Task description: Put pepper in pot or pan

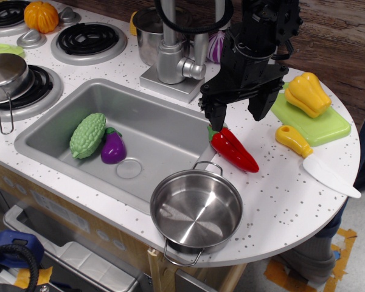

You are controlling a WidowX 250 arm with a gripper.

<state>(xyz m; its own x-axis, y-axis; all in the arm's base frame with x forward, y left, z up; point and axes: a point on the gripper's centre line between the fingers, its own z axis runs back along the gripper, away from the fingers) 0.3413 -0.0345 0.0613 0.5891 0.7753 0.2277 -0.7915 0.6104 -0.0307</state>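
Speckled white surface (274, 201) wraps around a grey sink (152, 131), which serves as the landmark. Inside the sink lie a green gourd (88, 135) and a purple eggplant (113, 148). Just in front of the sink's near right corner sits the pan (196, 210), empty. Right of the sink's right rim lies the pepper (234, 149), its long axis running diagonally, stem toward the sink and tip pointing away to the front right. Directly above its stem end hangs the pincer (238, 109), jaws spread wide, gripping nothing. Dropping straight down should straddle the pepper's upper end.
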